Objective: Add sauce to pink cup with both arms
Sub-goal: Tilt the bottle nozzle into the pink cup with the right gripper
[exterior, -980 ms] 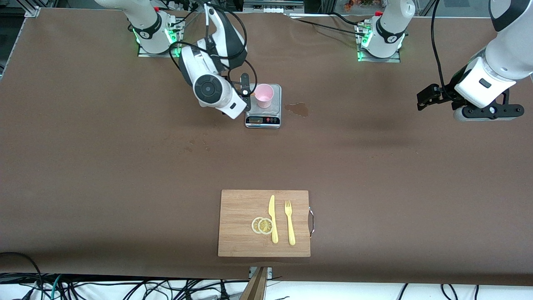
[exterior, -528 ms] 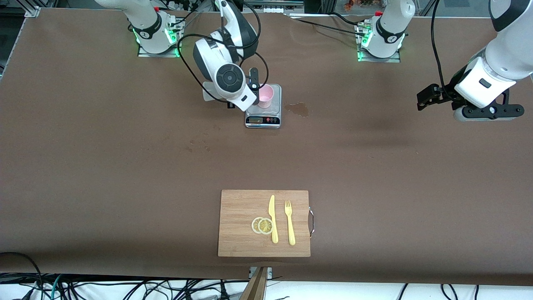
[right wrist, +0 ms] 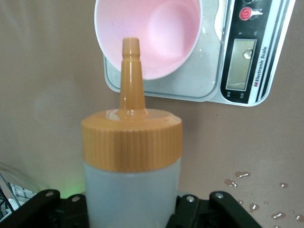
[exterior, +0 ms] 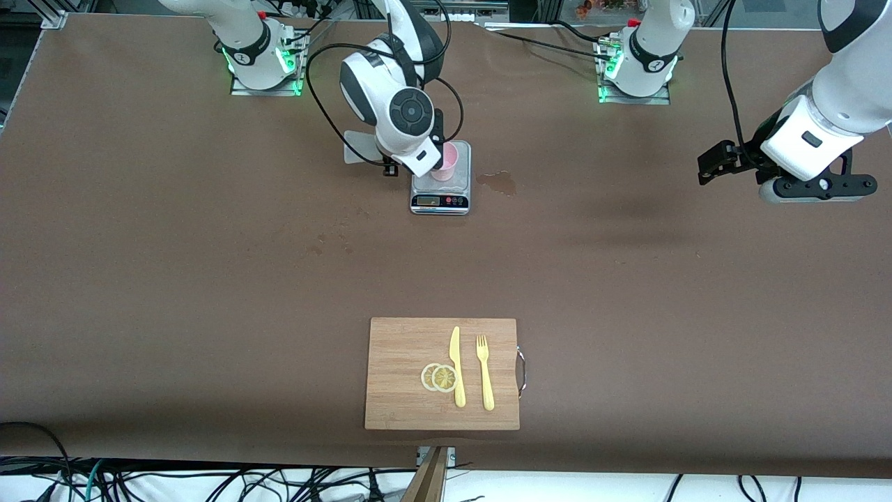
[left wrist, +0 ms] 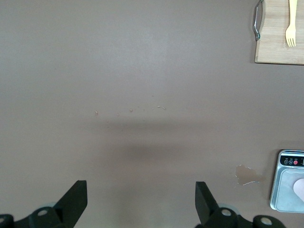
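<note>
Inspecting the pour stage, we find the right gripper (exterior: 433, 148) pinching the sauce (right wrist: 132, 164) bottle by its body, tilted so the orange nozzle points at the rim of the pink cup (right wrist: 151, 33). The cup stands upright on the scale (exterior: 441, 189), toward the right arm's end of the table, and we see no sauce in it. The left gripper (left wrist: 141, 204) hangs with its fingers spread over bare table (exterior: 627, 279) near the left arm's end; that arm waits. We judge the aiming step nearly complete. The next move calls for bringing the nozzle tip fully over the cup's mouth, tipping further and squeezing. A wet patch (exterior: 497, 182) lies beside the scale.
</note>
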`<move>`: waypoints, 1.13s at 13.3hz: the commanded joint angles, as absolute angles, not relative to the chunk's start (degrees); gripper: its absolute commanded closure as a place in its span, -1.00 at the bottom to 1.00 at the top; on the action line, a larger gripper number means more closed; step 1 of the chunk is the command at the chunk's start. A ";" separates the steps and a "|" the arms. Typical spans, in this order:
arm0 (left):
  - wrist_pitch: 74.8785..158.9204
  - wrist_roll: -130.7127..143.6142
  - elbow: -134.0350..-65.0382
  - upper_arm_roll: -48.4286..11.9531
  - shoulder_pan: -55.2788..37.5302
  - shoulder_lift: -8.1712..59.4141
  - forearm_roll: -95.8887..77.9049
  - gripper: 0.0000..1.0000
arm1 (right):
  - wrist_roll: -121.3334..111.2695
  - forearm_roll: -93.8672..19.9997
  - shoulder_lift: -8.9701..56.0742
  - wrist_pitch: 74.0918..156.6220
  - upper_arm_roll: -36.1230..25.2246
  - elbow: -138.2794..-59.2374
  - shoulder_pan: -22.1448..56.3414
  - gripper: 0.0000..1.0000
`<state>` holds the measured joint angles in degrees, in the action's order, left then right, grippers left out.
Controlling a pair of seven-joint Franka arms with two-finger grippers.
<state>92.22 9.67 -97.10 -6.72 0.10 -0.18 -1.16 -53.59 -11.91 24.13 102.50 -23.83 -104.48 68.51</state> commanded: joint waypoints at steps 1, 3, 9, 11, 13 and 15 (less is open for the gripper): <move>91.41 8.44 -96.68 -6.77 0.53 -0.53 -2.46 -1.00 | -50.73 -8.54 25.40 98.01 -23.55 -99.86 68.47 0.82; 91.41 8.44 -96.68 -6.77 0.53 -0.53 -2.46 -1.00 | -50.27 -6.95 25.75 97.21 -23.47 -98.97 68.55 0.82; 91.41 8.35 -96.68 -6.77 0.53 -0.53 -2.46 -1.00 | -50.19 -4.22 28.83 93.08 -23.38 -94.04 68.82 0.82; 91.41 8.35 -96.68 -6.77 0.53 -0.44 -2.46 -1.00 | -50.10 -4.22 28.83 93.16 -23.38 -94.04 68.91 0.82; 91.41 8.35 -96.68 -6.77 0.53 -0.53 -2.46 -1.00 | -49.92 -4.39 28.83 93.16 -23.38 -94.22 68.91 0.82; 91.41 8.35 -96.68 -6.77 0.53 -0.53 -2.46 -1.00 | -50.10 -5.00 28.65 93.34 -23.38 -94.31 68.82 0.82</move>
<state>92.23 9.67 -97.10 -6.72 0.10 -0.18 -1.16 -51.09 -5.42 28.65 94.91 -23.48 -95.69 68.66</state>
